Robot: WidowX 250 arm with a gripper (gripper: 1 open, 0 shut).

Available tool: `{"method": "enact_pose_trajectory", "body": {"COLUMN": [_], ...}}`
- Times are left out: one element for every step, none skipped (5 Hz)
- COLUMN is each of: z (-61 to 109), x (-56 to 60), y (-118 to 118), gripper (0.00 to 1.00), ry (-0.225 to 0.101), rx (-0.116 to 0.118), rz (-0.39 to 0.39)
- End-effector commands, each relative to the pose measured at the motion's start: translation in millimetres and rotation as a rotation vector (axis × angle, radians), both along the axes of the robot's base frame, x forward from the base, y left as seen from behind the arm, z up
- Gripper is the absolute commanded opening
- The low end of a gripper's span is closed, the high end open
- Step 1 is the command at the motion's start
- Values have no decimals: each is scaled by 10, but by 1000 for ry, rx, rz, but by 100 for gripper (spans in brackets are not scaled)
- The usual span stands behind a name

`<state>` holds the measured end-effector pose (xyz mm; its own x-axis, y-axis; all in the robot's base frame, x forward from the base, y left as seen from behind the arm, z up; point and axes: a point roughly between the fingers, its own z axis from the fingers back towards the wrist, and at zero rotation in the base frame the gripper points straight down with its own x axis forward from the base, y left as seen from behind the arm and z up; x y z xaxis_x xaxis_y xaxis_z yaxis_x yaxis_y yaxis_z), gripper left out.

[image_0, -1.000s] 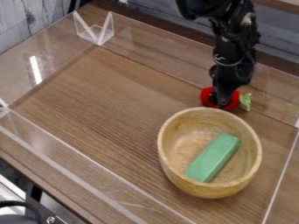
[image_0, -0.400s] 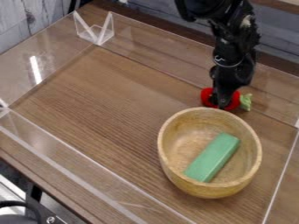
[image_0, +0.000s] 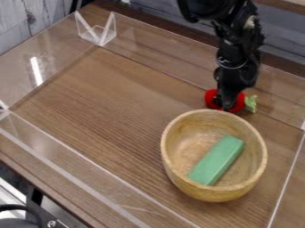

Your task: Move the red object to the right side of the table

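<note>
The red object [image_0: 236, 100] lies on the table [image_0: 107, 107] near its far right edge, just beyond the wooden bowl [image_0: 179, 165]. Red surface shows on both sides of the gripper's tip, and a green leafy end [image_0: 251, 105] points right, toward the clear wall.

The gripper [image_0: 229, 96] comes down steeply from above and sits directly on the red object. Its jaws are partly open — pinching the red object at table level. The black arm [image_0: 234, 36] rises from it toward the top edge of the view.

The wooden bowl stands upright in the near right part of the table, close to the red object but apart from it. Inside it lies a green rectangular block [image_0: 217, 160], set diagonally across the bowl's floor.

Low clear acrylic walls [image_0: 36, 67] edge the tabletop on the left, far and near sides. A small clear stand [image_0: 96, 30] is at the far left corner — well apart from everything else.
</note>
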<state>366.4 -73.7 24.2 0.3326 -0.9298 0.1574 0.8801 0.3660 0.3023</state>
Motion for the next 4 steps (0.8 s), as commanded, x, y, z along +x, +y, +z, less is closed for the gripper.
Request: {"method": "enact_pose_trajectory", "body": {"z": [-68, -84, -101, -114], "x": [-4, -5, -5, -6], "y": [-54, -35, -17, 0], "gripper": [0, 0, 0, 0], "ry": [-3, -3, -2, -3], "rx": [-10, -15, -20, -25], "rz": [-20, -17, -13, -10]}}
